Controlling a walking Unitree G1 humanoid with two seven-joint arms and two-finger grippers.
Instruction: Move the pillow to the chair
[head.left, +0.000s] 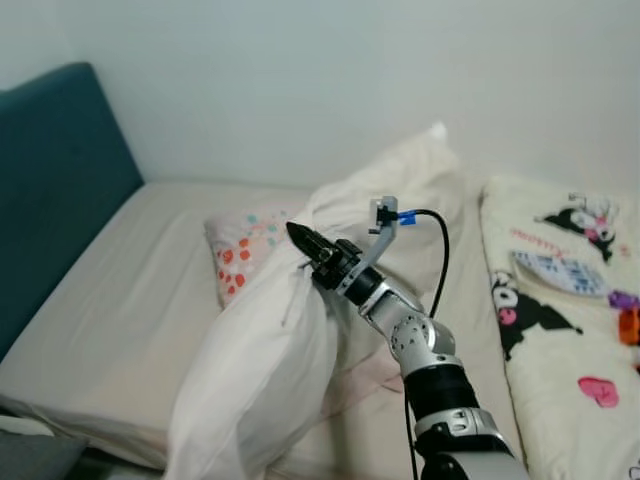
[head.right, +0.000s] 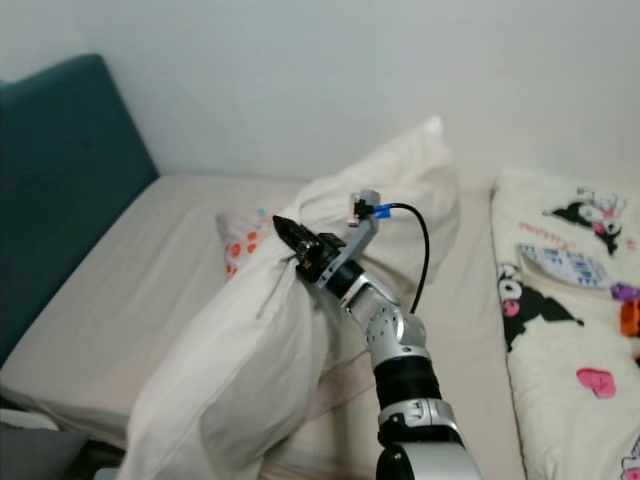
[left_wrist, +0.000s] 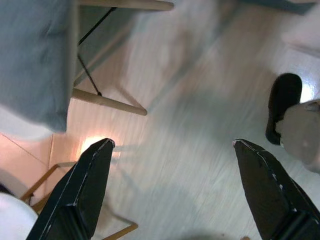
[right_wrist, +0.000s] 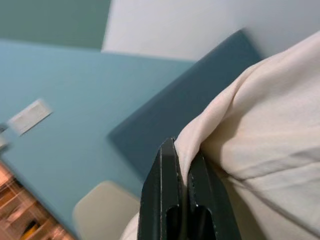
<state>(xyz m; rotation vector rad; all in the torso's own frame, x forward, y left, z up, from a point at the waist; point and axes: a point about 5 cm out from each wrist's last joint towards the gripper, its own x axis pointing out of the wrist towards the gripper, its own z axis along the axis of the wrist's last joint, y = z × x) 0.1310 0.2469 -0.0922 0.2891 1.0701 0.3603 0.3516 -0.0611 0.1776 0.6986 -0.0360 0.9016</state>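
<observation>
One pillow (head.left: 260, 370), white, held off the bed (head.left: 120, 300) by the right claw (head.left: 300, 240), whose fingers are pinched together on a fold of its fabric; the right wrist view shows the cloth caught between the two black fingers. Step in hand, by judgement: the carry, with the pick-up done and the delivery not yet made. Pillow position: its gripped fold sits at the claw tip, the bulk hangs down toward 7 o'clock of the claw, and an upper corner rises toward 1 o'clock behind the wrist. One second pillow (head.left: 245, 250), patterned in red, lies on the bed behind it. One printed blanket (head.left: 570, 330) at 3 o'clock. Left claw (left_wrist: 170, 190): fingers well apart, holding nothing, pointing at the floor (left_wrist: 190, 115). One pale chair (right_wrist: 102, 210) appears in the right wrist view, beyond the bed. Next move likely calls for turning toward that chair while keeping the pinch firm, since the thin fold could slip.
</observation>
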